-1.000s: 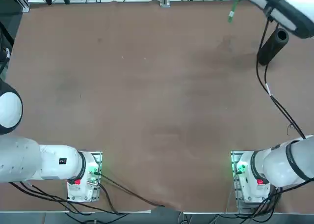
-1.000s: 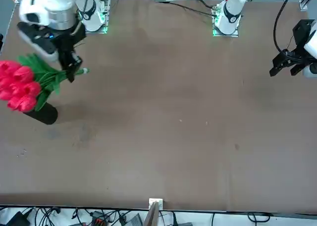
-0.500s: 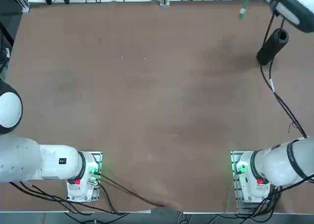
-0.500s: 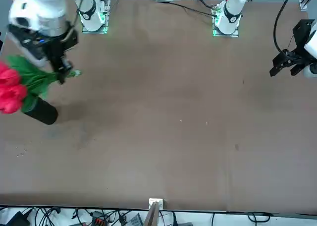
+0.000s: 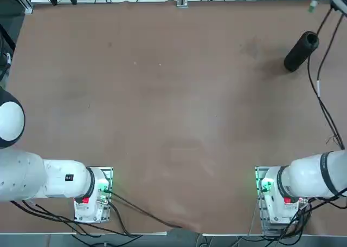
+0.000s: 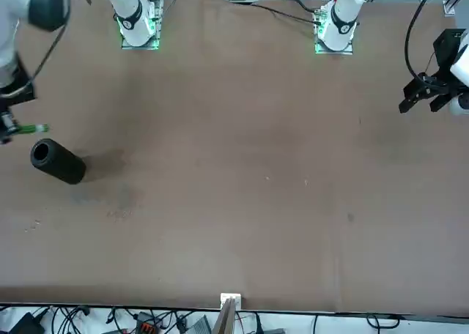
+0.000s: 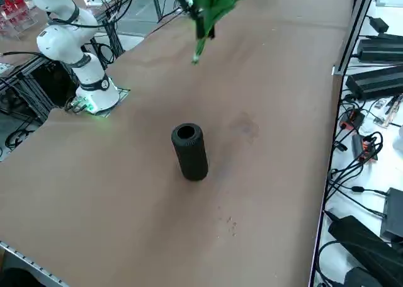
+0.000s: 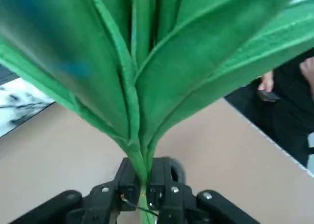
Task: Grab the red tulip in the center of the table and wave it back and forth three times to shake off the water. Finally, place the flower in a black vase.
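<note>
- The right pincer, high over the brown tabletop's far right edge, clamped the green-leaved red tulip's thin stem.
- The step looked like mid-wave; next, the stem would need lining up over the matte black cylindrical vase's mouth.

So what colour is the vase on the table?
Matte black; the black vase shows best in the right side view.

Overhead, front, side, wrist close-up
</note>
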You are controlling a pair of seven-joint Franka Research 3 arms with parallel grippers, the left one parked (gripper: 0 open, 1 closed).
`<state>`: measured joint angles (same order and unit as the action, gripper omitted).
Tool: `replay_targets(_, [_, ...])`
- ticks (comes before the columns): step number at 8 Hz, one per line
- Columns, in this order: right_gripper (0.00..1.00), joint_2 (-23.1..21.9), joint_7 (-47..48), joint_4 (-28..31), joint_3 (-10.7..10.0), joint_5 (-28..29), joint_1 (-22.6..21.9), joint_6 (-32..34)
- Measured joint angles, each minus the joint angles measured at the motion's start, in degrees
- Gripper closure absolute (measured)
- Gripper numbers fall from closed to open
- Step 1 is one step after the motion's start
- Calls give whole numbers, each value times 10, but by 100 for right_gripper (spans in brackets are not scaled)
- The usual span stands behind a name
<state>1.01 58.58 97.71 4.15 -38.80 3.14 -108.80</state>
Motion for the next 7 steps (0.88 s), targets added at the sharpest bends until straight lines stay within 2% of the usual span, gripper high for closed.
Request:
replay_targets(1, [89,0,0,13,0,-5,40,-17])
replay_targets(3, [89,-6,20,63,-1,-7,105,-103])
replay_targets(4, [89,-9,61,94,-1,-12,117,-139])
replay_targets(7, [89,-8,191,166,4,-67,119,-189])
